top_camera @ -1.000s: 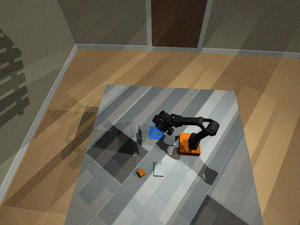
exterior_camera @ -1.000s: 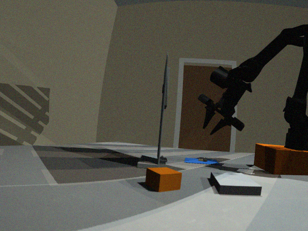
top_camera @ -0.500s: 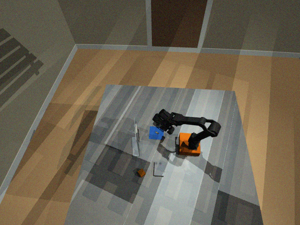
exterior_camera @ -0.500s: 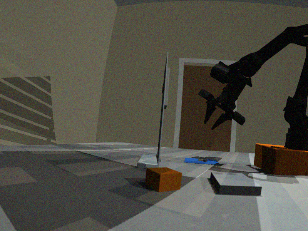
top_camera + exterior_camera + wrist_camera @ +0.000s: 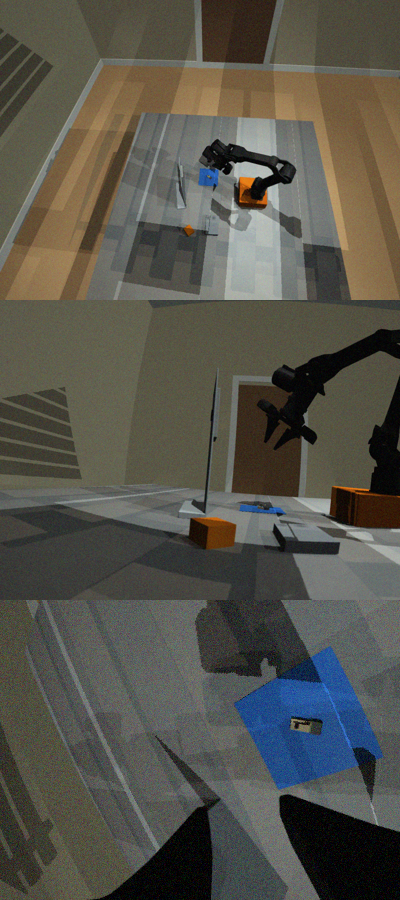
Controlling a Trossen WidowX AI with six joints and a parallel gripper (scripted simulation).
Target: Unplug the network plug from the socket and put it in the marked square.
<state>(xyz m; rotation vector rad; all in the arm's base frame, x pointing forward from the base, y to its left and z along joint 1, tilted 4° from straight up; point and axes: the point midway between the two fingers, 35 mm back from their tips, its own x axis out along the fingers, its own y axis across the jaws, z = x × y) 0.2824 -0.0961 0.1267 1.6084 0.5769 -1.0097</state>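
The small yellowish plug [image 5: 209, 176] [image 5: 262, 506] [image 5: 306, 725] lies on the blue marked square [image 5: 202, 181] [image 5: 247, 508] [image 5: 275, 765] on the table, inside its edges. My gripper [image 5: 270, 445] [image 5: 243, 810] is open and empty, its fingers pointing down and standing apart. It hangs well above the table and the square, touching nothing. The upright panel [image 5: 181, 188] [image 5: 210, 455] stands to the left of the square. The socket on its face is too small to make out.
An orange block [image 5: 189, 230] [image 5: 212, 532] and a flat grey box [image 5: 211, 226] [image 5: 310, 537] lie on the near side of the table. The arm's orange base [image 5: 252, 202] [image 5: 361, 508] stands to the right of the square.
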